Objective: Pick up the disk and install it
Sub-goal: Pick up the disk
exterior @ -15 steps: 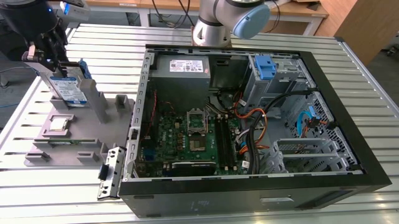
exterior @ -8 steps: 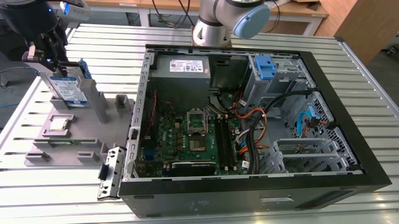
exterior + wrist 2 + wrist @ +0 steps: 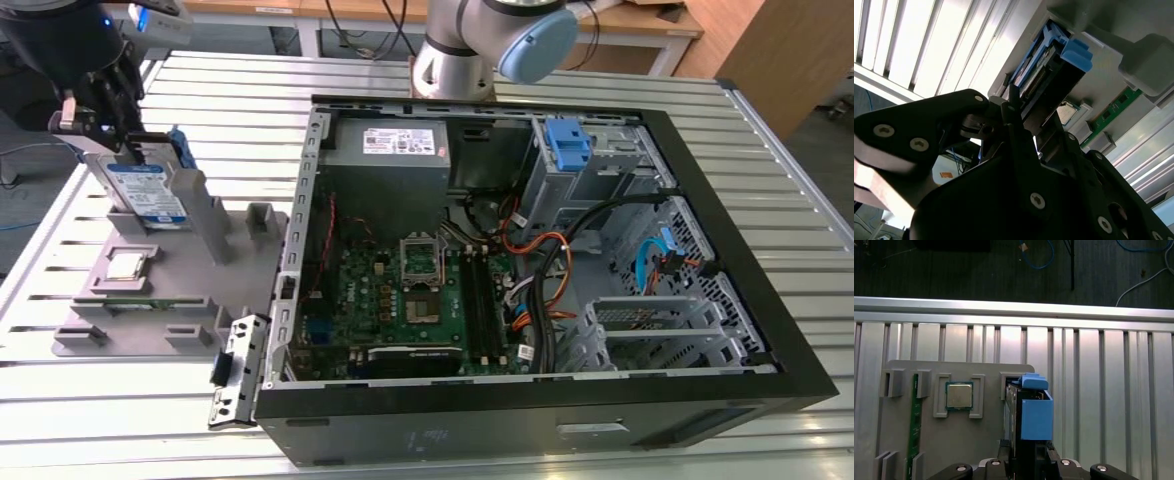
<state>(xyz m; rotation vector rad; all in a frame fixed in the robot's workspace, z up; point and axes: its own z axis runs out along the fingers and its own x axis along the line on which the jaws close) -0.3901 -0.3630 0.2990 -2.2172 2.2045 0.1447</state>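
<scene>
The disk [image 3: 144,192] stands on edge in a slot of the grey holder plate [image 3: 174,290] at the exterior view's left; it is silver with a blue-and-white label and a blue bracket. My gripper [image 3: 114,138] sits on its upper end, with a finger against each face, shut on it. In the first wrist view the disk [image 3: 1035,415] shows its blue bracket edge-on, running down between my gripper's [image 3: 1024,456] fingers. The second wrist view shows the disk [image 3: 1054,65] in the gripper [image 3: 1034,125], its lower end still at the holder.
An open computer case [image 3: 747,250] lies on the slatted metal table [image 3: 801,190] to the exterior view's right, with a drive bay and blue latch [image 3: 570,145] at its far side. The holder also carries a processor chip [image 3: 959,395] and a green memory stick [image 3: 915,425]. The arm's base [image 3: 461,60] stands behind the case.
</scene>
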